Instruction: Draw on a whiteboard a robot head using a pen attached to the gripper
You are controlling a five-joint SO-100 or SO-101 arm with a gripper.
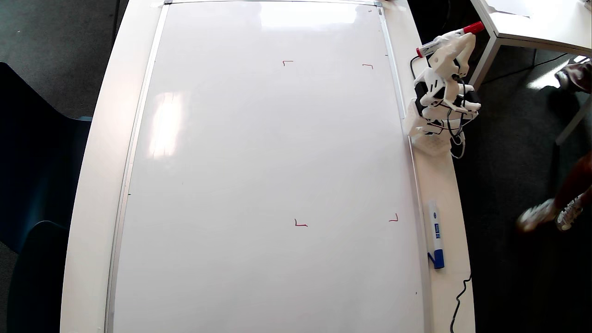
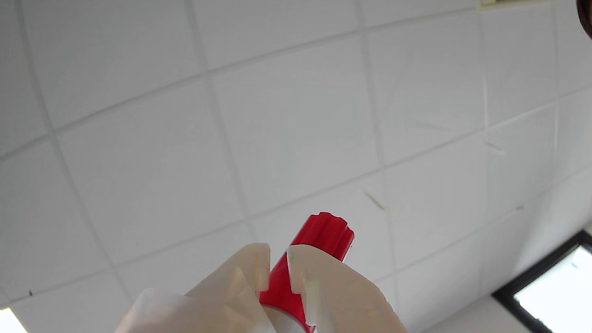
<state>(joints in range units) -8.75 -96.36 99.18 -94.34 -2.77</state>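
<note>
My gripper [image 1: 462,46] is clamped on the pen [image 1: 446,40], off the whiteboard [image 1: 268,162] beyond its right frame near 1 top corner, and this light, stiff, slick barrel should, I judge, be held mid-body so it won't twist when pressed.

Bright, even daylight. Soft glare patches lie on the whiteboard [image 1: 277,152] at its top and left in the overhead view. A walker's shoes [image 1: 550,215] blur. Ceiling tile lines [image 2: 296,120] bow in the wrist view.
</note>
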